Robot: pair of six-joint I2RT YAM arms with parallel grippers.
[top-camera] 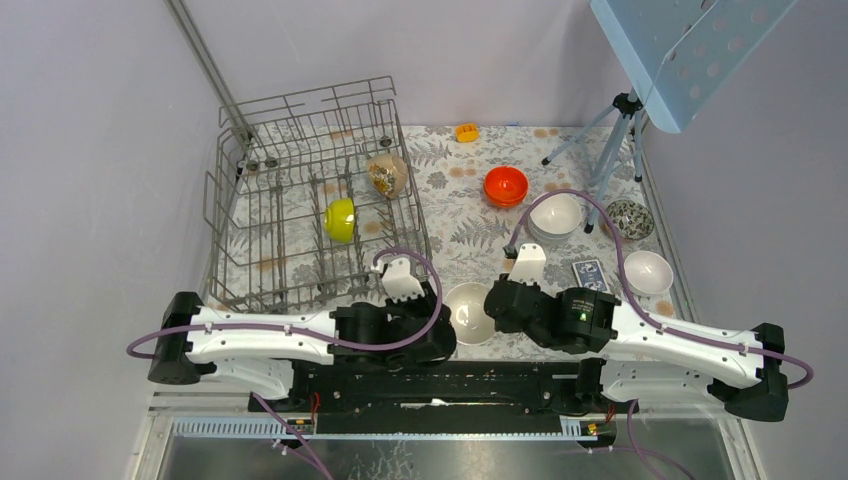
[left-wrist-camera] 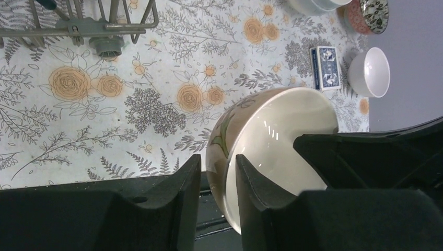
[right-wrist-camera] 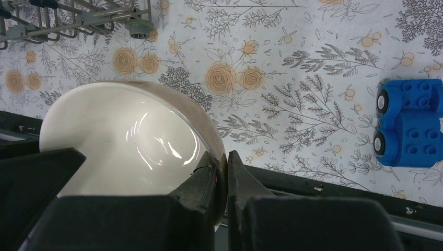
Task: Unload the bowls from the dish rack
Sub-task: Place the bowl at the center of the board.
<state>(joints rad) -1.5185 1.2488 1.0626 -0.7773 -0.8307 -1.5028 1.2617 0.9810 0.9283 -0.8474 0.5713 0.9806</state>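
Between right fingers (right-wrist-camera: 201, 191), beige bowl (right-wrist-camera: 125, 130)

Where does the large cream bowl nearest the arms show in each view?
Top external: cream bowl, bottom centre.
Left wrist: cream bowl, lower centre-right.
Right wrist: cream bowl, lower left.
Shared landmark: dish rack, upper left in all three views.

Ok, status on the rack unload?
Right gripper shut on rim of glossy beige bowl; left gripper astride it, loose. Yellow-green bowl, brown-patterned bowl in grey wire dish rack. Nothing blocking.
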